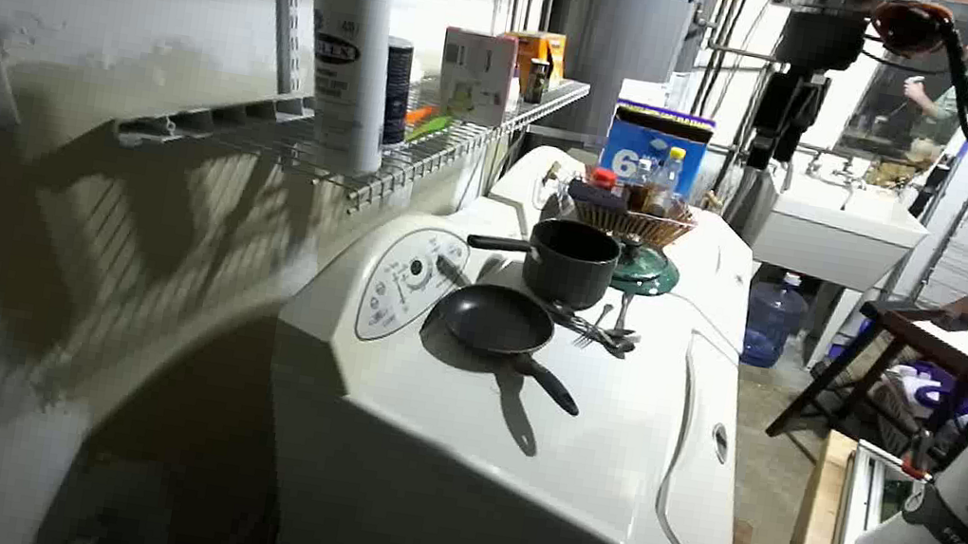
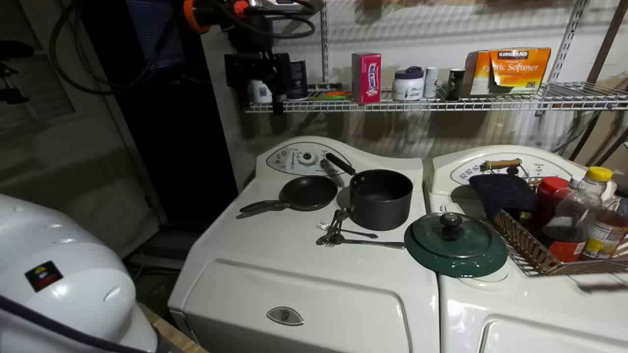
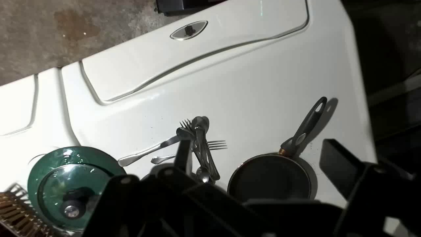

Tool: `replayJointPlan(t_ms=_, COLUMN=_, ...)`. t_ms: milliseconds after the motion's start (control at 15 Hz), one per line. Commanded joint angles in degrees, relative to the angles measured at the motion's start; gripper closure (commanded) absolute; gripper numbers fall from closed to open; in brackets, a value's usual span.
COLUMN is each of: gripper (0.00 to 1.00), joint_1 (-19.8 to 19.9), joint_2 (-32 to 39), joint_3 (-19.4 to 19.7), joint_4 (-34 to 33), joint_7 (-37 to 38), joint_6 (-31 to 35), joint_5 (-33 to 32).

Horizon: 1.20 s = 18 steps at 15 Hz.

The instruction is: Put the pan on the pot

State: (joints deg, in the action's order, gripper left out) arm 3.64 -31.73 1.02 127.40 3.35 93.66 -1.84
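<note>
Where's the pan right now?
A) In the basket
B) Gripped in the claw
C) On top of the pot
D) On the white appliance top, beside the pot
D: in both exterior views the pan lies on the white appliance top beside the pot, and the wrist view shows the claw open.

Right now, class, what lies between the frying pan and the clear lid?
In an exterior view, the pot stands between the frying pan and the clear lid; in the wrist view, cutlery shows there too.
</note>
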Motion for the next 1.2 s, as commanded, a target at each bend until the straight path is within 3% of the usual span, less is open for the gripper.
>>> replayJointPlan(t_ms=0, gripper=0.0, joint_1=-0.2, joint_2=0.0, joint_3=0.2, joint_4=-0.1, joint_7=0.1, joint_6=-0.1, joint_5=-0.1)
replayJointPlan(t_ms=667, gripper=0.0, joint_1=-0.2, joint_2=0.0, joint_3=0.2, joint_4=-0.1, joint_7=0.1, joint_6=-0.1, joint_5=-0.1)
replayJointPlan(t_ms=933, gripper=0.0, joint_1=-4.3, joint_2=2.2, joint_3=0.3, joint_4=5.4, joint_7=0.5, joint_6=10.2, joint_5=12.7)
replayJointPlan(t_ms=1133, gripper=0.0, joint_1=-6.2, joint_2=4.1, joint_3=1.1, joint_4=12.3, joint_7=-2.1, joint_6=21.4, joint_5=22.4)
